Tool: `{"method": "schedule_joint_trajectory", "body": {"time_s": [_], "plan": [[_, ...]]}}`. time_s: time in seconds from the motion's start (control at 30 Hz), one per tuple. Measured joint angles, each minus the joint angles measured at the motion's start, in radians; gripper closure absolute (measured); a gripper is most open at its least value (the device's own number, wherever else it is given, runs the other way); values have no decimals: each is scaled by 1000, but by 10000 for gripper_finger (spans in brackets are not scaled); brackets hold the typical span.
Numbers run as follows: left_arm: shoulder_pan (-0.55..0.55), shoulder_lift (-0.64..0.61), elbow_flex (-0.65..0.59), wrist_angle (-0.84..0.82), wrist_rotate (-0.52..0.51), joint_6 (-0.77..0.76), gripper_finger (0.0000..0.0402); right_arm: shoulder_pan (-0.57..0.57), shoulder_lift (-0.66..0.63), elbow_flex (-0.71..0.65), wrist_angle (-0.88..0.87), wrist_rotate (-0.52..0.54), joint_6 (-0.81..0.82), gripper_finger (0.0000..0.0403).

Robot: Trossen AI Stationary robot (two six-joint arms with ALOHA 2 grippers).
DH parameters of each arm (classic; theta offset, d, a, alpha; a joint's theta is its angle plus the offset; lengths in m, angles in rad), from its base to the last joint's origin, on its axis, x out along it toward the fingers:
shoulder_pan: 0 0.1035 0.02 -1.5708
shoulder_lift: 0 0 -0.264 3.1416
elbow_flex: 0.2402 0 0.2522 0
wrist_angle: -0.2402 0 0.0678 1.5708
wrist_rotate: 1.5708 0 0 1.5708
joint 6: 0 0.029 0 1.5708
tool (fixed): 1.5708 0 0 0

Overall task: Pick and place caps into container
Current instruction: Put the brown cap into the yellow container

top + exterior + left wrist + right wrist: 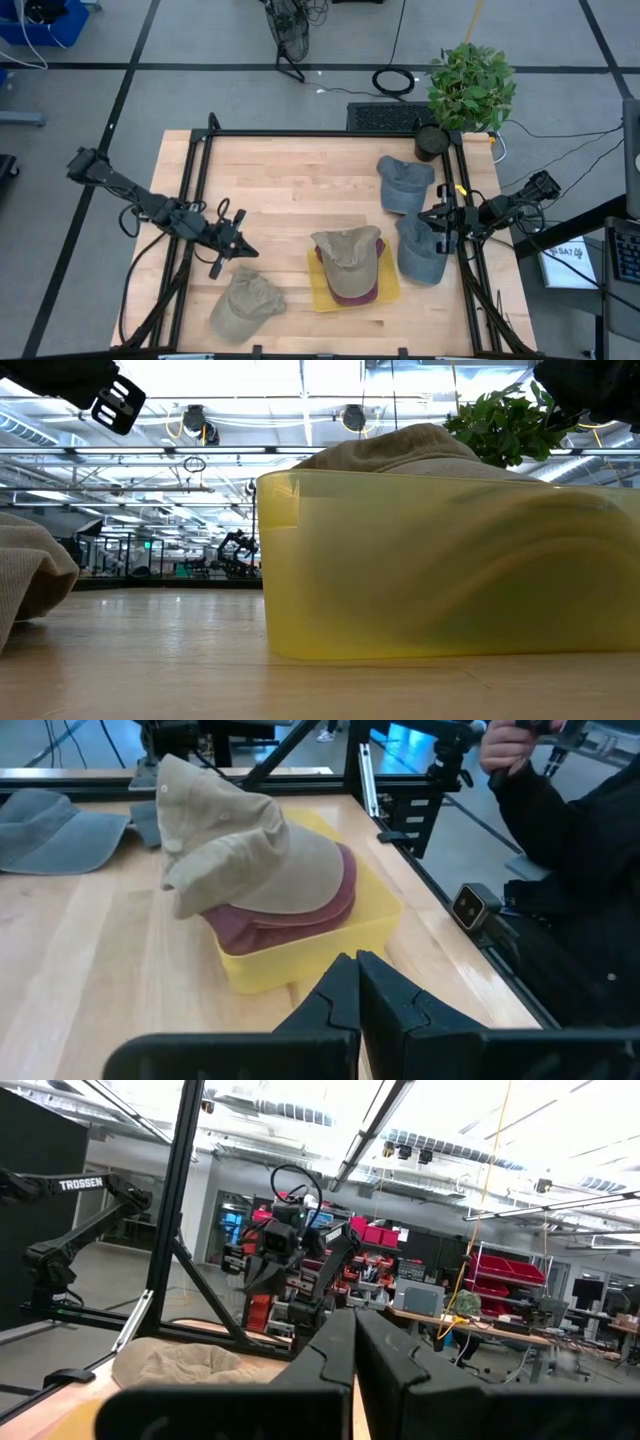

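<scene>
Khaki cap point(243, 303) lies on the table's near-left corner, just beside the left gripper point(230, 247), whose fingers are closed and empty. Two grey-blue caps point(420, 250) lie beside the closed right gripper point(441, 222). Yellow tray point(386, 292) sits between them, already holding caps.

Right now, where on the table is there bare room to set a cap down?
Free: the wide bare wood behind the yellow tray, left of the two grey-blue caps. Crowded: the tray, piled with a khaki cap over maroon, and the right edge.
</scene>
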State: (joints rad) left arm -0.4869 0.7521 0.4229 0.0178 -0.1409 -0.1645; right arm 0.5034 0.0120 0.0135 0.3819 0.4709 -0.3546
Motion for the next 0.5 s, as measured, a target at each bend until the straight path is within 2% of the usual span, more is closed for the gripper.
{"method": "schedule_joint_trajectory", "body": {"time_s": [0.33, 0.5], "plan": [[-8, 5, 0, 1, -17, -132, 395, 0, 0, 0, 0, 0, 1, 403], [-40, 127, 86, 7, -27, -264, 395, 0, 0, 0, -1, 0, 1, 403]]}}
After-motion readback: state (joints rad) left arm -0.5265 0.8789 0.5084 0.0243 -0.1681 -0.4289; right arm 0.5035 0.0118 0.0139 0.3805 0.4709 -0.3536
